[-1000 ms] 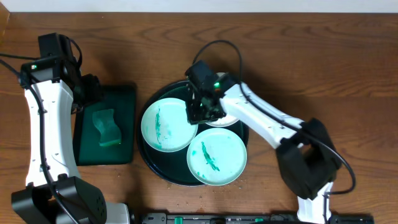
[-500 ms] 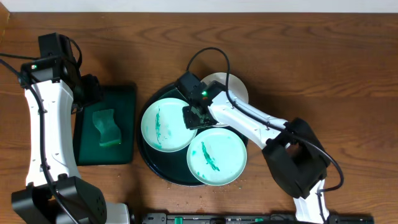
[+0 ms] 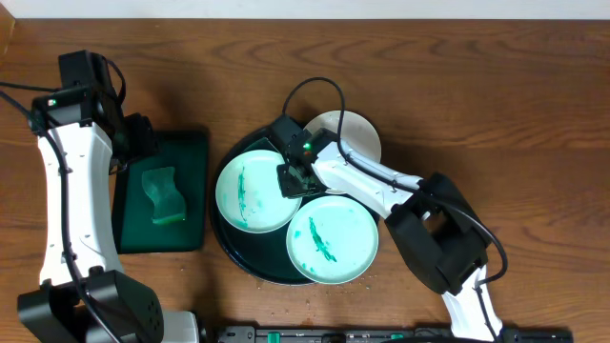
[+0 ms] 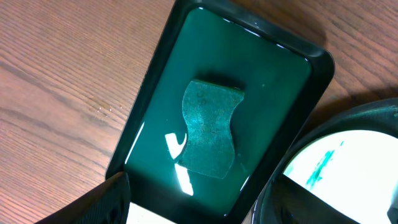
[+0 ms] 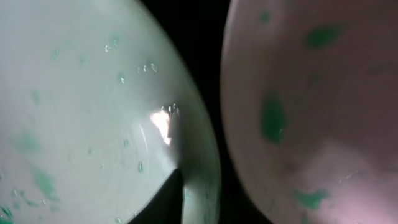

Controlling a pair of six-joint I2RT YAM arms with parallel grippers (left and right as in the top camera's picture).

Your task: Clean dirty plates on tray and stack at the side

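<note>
Three dirty plates, all on the tray: left plate with a green streak, near plate also smeared, and far plate half hidden under the right arm, its edge seeming to overhang the tray rim. None is cleaned or stacked at the side yet.

The right gripper is low in the tray, at the left plate's inner edge, between it and the far plate. The right wrist view shows two spotted plate surfaces with a dark gap between them and two dark fingertips down at the rim. The jaws are nearly together, but can't tell which plate they are meant for.

The left gripper hovers over the rectangular tray that holds the sponge. It holds nothing, and its jaws are mostly open.

Step, as judged: first plate pickup, very early in the task. Next, the right needs a firm pinch on one rim and a clean lift without dragging a neighbour — the left drops to take the sponge.
</note>
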